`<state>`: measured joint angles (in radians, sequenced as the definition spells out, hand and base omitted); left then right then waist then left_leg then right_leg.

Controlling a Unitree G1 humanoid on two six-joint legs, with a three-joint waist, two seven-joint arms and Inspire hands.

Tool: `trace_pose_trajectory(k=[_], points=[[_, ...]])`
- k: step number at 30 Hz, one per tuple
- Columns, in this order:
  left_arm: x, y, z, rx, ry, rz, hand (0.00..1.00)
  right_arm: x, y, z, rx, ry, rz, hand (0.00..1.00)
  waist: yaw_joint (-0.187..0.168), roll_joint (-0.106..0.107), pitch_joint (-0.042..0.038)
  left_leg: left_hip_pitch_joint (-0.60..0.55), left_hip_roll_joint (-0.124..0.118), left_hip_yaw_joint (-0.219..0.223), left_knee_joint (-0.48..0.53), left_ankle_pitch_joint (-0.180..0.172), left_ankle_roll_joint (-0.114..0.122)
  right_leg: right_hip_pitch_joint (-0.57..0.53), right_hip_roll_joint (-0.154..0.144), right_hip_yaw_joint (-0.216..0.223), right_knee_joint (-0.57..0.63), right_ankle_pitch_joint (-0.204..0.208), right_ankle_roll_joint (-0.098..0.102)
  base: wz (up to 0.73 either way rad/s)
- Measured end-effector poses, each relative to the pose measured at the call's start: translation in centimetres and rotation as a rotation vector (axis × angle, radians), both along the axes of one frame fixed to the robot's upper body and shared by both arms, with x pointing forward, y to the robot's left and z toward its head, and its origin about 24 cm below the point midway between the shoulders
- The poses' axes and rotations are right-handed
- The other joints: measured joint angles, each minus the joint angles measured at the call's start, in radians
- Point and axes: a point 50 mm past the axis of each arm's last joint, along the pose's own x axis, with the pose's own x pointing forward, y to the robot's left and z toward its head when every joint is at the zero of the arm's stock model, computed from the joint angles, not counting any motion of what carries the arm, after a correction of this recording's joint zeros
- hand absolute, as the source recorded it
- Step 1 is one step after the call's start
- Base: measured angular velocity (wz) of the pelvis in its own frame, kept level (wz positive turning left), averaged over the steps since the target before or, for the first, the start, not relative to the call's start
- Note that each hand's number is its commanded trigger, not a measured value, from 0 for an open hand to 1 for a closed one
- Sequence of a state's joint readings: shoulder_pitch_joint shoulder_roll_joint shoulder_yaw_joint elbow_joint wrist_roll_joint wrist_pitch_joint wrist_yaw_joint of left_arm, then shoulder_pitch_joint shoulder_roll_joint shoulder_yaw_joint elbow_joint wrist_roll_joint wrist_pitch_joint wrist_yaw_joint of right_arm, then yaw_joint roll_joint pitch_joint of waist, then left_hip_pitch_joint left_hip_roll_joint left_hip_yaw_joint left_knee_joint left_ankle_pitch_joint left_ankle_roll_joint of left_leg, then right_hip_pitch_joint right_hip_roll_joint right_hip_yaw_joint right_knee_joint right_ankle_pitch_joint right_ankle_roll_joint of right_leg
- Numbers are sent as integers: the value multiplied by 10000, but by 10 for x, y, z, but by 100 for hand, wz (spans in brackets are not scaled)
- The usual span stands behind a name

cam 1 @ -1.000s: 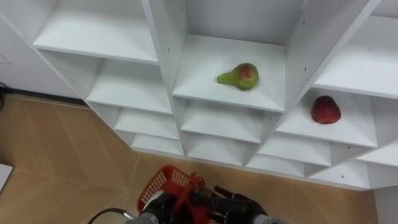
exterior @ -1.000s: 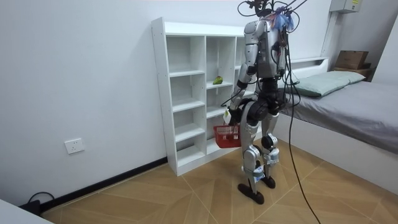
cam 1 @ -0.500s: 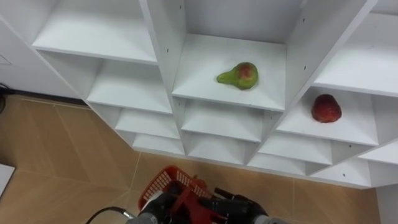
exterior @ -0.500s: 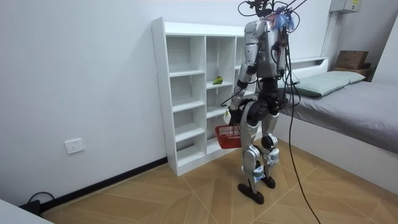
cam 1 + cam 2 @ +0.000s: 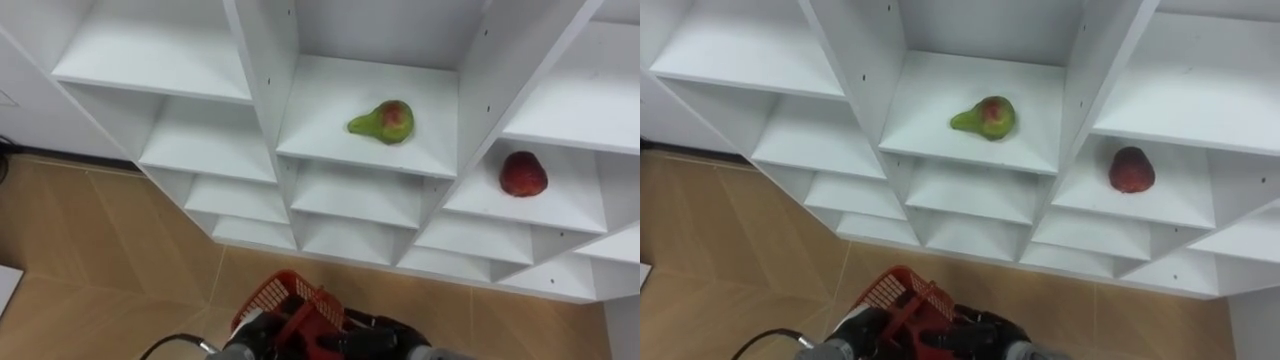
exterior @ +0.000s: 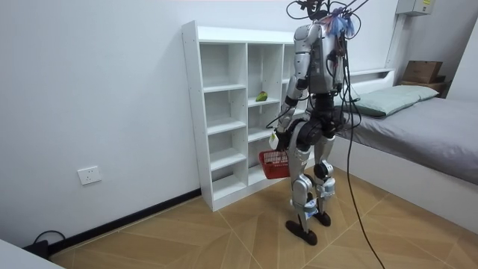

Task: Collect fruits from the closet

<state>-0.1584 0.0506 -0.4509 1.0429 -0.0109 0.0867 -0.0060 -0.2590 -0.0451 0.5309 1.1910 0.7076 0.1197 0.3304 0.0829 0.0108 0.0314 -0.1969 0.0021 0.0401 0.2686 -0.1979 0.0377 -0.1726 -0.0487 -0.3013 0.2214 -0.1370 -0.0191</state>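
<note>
Nearest you, low down: the red basket (image 5: pixel 285 300) hangs from the left hand (image 6: pixel 275 137), which looks clenched on its handle. The right hand (image 5: pixel 378 335) sits just beside that handle, and I can't tell its state. No fruit is visible in the part of the basket that shows.

You're standing upright, close in front of the white closet (image 5: pixel 262 90), with wood floor (image 5: pixel 90 250) between.

Further in, the pear (image 5: pixel 384 121) lies on its side on the middle column's shelf. The red fruit (image 5: pixel 523 174) is on the right column's shelf, one level lower. Neither hand is near them.

Judging by this, nothing is collected yet. Both fruits are left to pick and drop in the basket.
</note>
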Motion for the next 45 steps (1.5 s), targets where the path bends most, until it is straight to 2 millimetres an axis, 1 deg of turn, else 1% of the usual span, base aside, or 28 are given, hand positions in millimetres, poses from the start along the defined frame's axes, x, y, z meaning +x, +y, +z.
trace_pose_trajectory(k=[1,2,3,4,7,9,10,13,15,16,18,19,20,21,22,24,25,26,27,28,30,32,34,38,39,42,45], points=[[0,0,0,-35,23,11,100,1,1,1,-99,-119,245,0,0,-16,-10,-2,0,0,5,0,1,0,-12,6,2,0,0,0],[0,2,0,-189,76,263,100,4,2,3,-261,-361,673,0,-5,-57,-36,-4,0,0,17,1,2,1,-7,-9,-1,0,0,0],[0,3,0,-277,97,435,100,6,-2,4,-432,-481,842,0,3,-76,-48,1,2,8,20,1,2,8,-2,3,0,0,0,0],[1,6,0,-467,146,800,100,9,-1,6,-593,-737,1245,0,10,-117,-74,23,4,21,20,1,2,24,-4,37,1,0,-1,0],[-3,15,-2,-588,354,1387,100,17,-1,14,-1154,-1592,2341,0,10,-168,-105,187,1,31,-3,1,2,187,-15,-14,0,-1,1,0],[-7,26,-3,-460,403,1753,100,27,2,27,-1503,-2773,3193,0,22,-293,-160,246,5,27,-3,1,2,249,-12,-1,5,-2,2,2],[-8,29,-4,-431,431,1855,100,30,3,30,-1546,-3046,3315,0,22,-322,-154,298,7,26,-3,1,2,301,-3,2,5,-2,2,0],[-16,38,-6,-311,543,2102,100,37,5,42,-1995,-4103,3882,0,42,-499,-217,544,-9,3,-77,0,2,592,27,-9,-49,-19,25,5],[-21,46,-7,-191,601,2372,100,42,13,56,-2249,-5125,4534,0,53,-642,-247,724,-16,-19,-199,-2,3,846,47,-6,-200,-25,32,0],[-22,47,-7,-159,620,2391,100,44,15,60,-2282,-5359,4668,0,53,-664,-258,779,-17,-28,-205,-4,4,894,47,-5,-194,-25,31,0],[-23,50,-7,-225,600,2556,100,51,23,75,-2490,-6319,5185,0,92,-686,-269,992,-26,-41,-293,-3,4,1059,46,8,-192,-30,39,0],[-22,50,-7,-264,554,2606,100,52,25,78,-2536,-6563,5274,0,127,-690,-270,1032,-27,-28,-314,-3,4,1085,43,1,-190,-31,40,0],[-21,50,-6,-328,422,2683,100,54,28,88,-2647,-7131,5426,0,247,-710,-271,1065,-24,0,-319,-3,4,1104,40,-2,-172,-34,44,-4],[-20,51,-6,-381,264,2743,100,57,31,100,-2719,-7820,5584,0,347,-743,-256,1134,-18,-17,-336,-2,4,1133,44,-1,-174,-35,44,0],[-20,52,-6,-396,225,2798,100,58,32,106,-2763,-8164,5660,0,363,-764,-240,1180,-17,-22,-348,-1,3,1176,46,-10,-178,-36,45,0],[-23,55,-6,-345,211,2844,100,63,35,121,-2905,-9141,5669,0,421,-910,-221,1287,-23,-134,-385,-1,2,1338,57,-45,-198,-58,65,11],[-23,56,-6,-345,191,2884,100,64,35,124,-2983,-9333,5704,0,471,-968,-199,1313,-22,-129,-406,-1,2,1343,60,-34,-196,-63,66,5],[-23,58,-6,-366,165,3035,100,66,35,132,-3092,-9714,5817,0,591,-1076,-157,1324,-20,-123,-445,5,-7,1341,66,-18,-201,-63,66,0],[-25,61,-6,-344,205,3182,100,67,36,139,-3167,-10057,5907,0,634,-1171,-154,1340,-17,-133,-460,6,-10,1347,70,-25,-201,-63,65,0],[-26,63,-6,-319,228,3232,100,67,36,141,-3174,-10194,5918,0,639,-1213,-155,1355,-14,-140,-460,6,-10,1364,74,-30,-201,-62,65,0],[-31,70,-7,-268,233,3440,100,72,38,148,-3305,-10623,5845,0,658,-1347,-188,1449,-10,-149,-454,8,-12,1393,78,-23,-202,-62,65,0],[-35,76,-7,-192,231,3625,100,75,38,156,-3485,-11071,5736,0,664,-1404,-171,1518,-14,-159,-479,9,-10,1453,78,-16,-215,-62,65,0],[-42,83,-8,-46,329,3788,100,79,38,165,-3774,-11624,5556,0,660,-1428,-172,1696,-18,-164,-569,9,-10,1645,94,-7,-341,-60,68,0],[-49,95,-8,65,368,4137,100,94,36,190,-4516,-12846,5145,0,659,-1539,-166,1830,2,-218,-657,7,-14,1790,132,-13,-375,-60,68,4],[-48,96,-7,68,314,4159,100,99,33,197,-4638,-13075,4917,0,660,-1596,-163,1781,3,-255,-652,6,-15,1788,136,-30,-378,-60,69,9],[-48,97,-7,57,280,4202,100,108,27,211,-5102,-13622,4381,0,676,-1736,-186,1752,-5,-352,-623,6,-17,1824,134,-99,-372,-60,68,14],[-48,97,-7,70,288,4214,100,111,22,215,-5443,-13823,4050,0,658,-1847,-176,1816,-14,-459,-629,6,-17,1919,135,-82,-374,-61,69,12]])
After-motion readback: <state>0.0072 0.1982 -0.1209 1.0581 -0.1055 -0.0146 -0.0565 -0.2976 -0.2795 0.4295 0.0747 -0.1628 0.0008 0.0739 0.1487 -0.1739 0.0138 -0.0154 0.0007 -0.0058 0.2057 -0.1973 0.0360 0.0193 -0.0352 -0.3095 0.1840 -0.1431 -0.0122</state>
